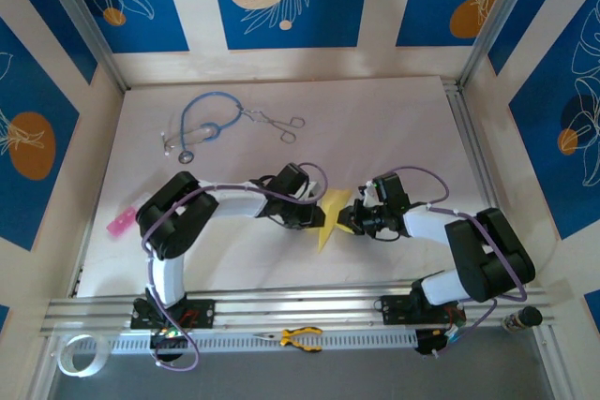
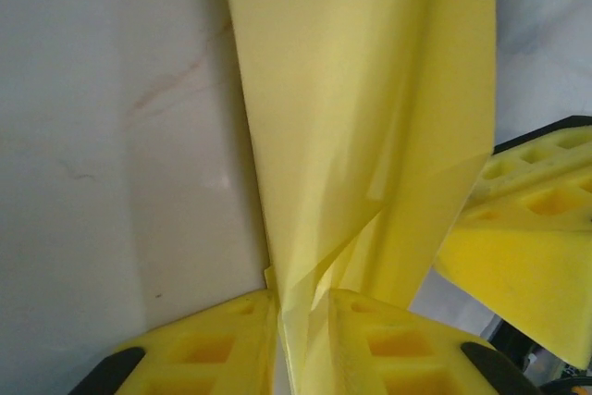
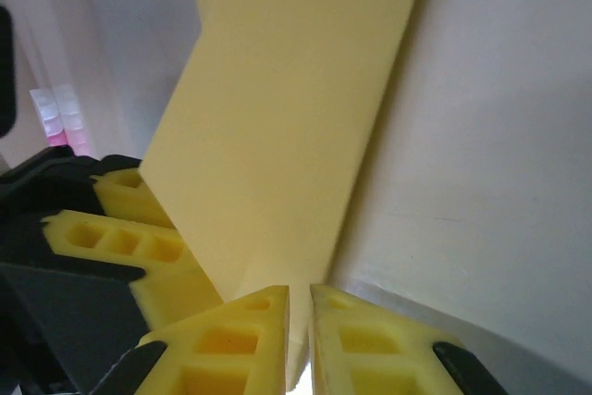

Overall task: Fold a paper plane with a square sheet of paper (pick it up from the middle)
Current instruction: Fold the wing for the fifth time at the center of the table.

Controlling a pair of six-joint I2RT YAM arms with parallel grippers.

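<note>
Pale-yellow folded paper [image 1: 330,222] is sitting near the table's [image 1: 394,128] middle; I'm seeing left jaws and right jaws both part open around it.

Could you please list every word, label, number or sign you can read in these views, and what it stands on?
None: no readable text anywhere.
The paper is plain and unmarked.
The wall panels carry only leaf and circle patterns, no letters.
The pliers and the pink object are too small to show any marking.
</note>
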